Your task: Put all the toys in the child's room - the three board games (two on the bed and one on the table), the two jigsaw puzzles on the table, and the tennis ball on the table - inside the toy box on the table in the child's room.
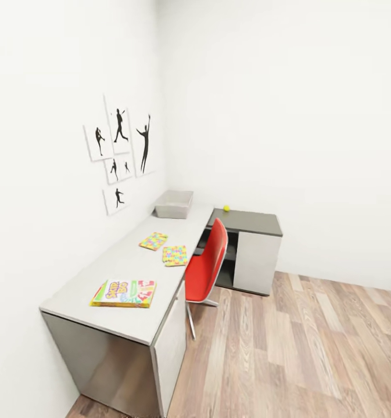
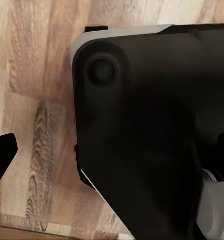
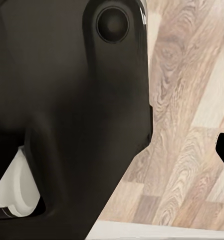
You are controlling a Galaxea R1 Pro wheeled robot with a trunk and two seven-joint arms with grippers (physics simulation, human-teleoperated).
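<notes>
Toy box (image 1: pixel 174 204) sits on the table (image 1: pixel 119 261); hands' state unclear from wrist views.

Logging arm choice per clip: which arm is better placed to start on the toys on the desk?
Left, tentatively. The desk runs along the robot's left, with the board game nearest. Both wrist cameras show floor beside the robot's dark body, so neither arm is raised yet.

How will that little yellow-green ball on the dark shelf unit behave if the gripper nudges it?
The tennis ball is round and sits free on the flat top of the dark shelf unit, so a nudge will probably send it rolling. It lies near the back edge, so it may drop off. It looks small, so likely light.
</notes>
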